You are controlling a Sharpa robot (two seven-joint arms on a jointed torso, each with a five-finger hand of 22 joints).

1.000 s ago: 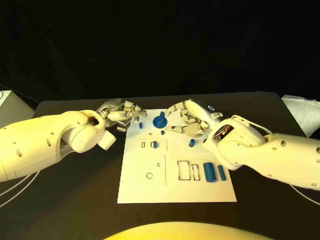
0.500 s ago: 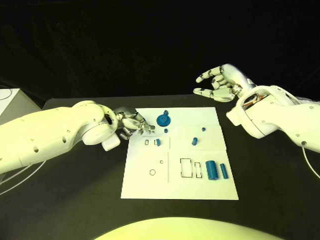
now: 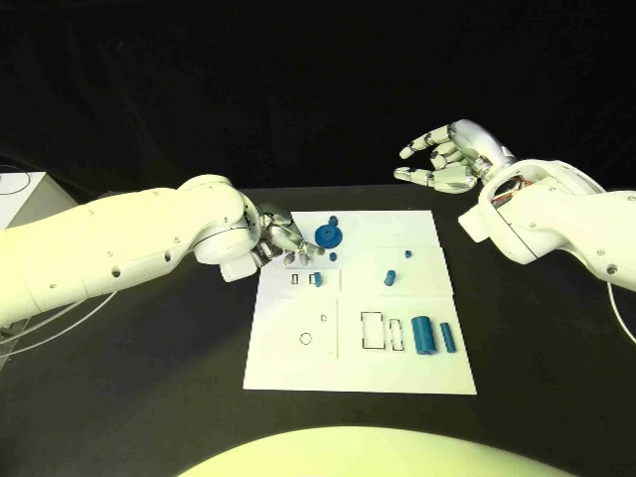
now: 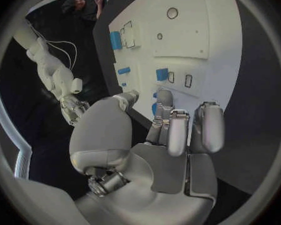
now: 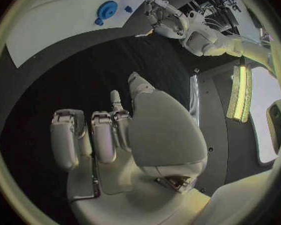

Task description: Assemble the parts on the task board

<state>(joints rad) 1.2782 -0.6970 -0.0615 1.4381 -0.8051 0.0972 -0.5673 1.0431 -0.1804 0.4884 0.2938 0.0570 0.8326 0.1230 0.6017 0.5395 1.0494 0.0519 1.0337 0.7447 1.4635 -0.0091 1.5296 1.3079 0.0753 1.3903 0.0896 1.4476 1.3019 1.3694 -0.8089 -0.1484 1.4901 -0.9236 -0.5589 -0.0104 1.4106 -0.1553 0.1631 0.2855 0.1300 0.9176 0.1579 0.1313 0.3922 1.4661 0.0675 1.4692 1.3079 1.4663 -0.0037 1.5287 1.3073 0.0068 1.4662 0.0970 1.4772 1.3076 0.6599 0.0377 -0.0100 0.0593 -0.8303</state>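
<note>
The board's [image 3: 359,368] far left corner is covered by the left hand [image 3: 278,241] in the head view. Whether a part is held under its curled fingers [image 4: 178,130] cannot be told. The board is cut off in the right wrist view.

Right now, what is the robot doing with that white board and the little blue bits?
The robot is putting small blue parts into a flat white task board on the black table. Its left hand is down at the board's far left corner, beside a round blue disc part, holding nothing that I can see. Its right hand is lifted off past the board's far right corner, fingers apart and empty. Two blue cylinders lie unplaced nearer the robot.
</note>
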